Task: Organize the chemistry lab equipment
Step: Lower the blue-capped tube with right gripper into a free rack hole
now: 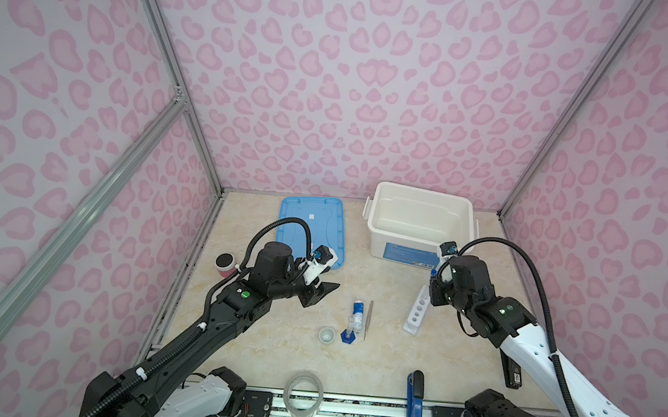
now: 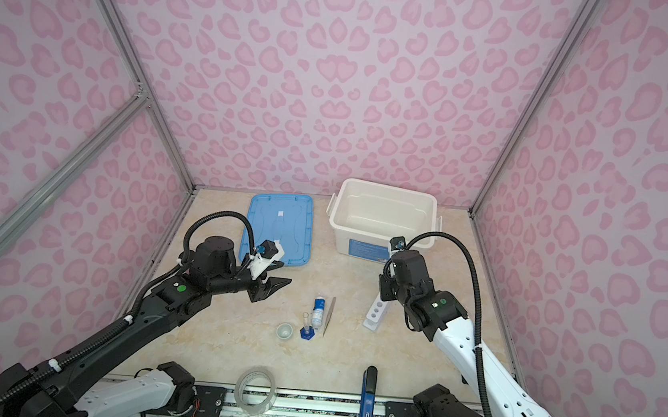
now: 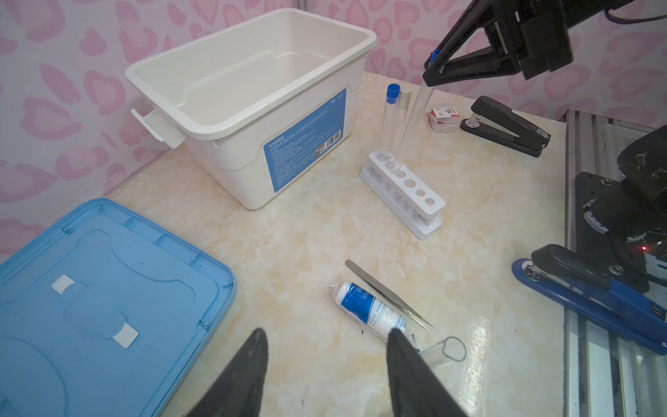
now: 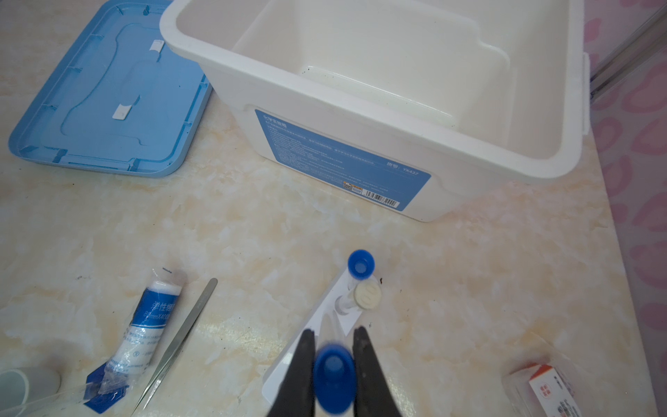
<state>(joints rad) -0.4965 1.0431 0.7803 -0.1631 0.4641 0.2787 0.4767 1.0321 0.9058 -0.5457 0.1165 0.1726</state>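
Clear plastic tube (image 4: 334,375), blue cap: clamped just below the cap in the right gripper (image 3: 433,70), tilted, lower end at the third hole of the white rack (image 3: 408,191).

Location: rack stands right of the middle of the table (image 1: 268,349), in front of the white box (image 1: 404,239) at the far right corner. Its two holes nearest the box hold two capped tubes (image 3: 391,108).

Idle: left gripper (image 3: 326,339), fingers apart, empty, hovering by the near corner of the blue lid (image 1: 309,228).

Mid-table, unsorted: small dish (image 1: 327,335), blue-based cylinder (image 1: 348,333), blue-labelled white roll (image 1: 357,314), tweezers (image 1: 369,319).

Step in hand, by appearance: seating the third tube. Next move likely calls for straightening it, lowering until it bottoms out, then letting go without knocking its neighbours.
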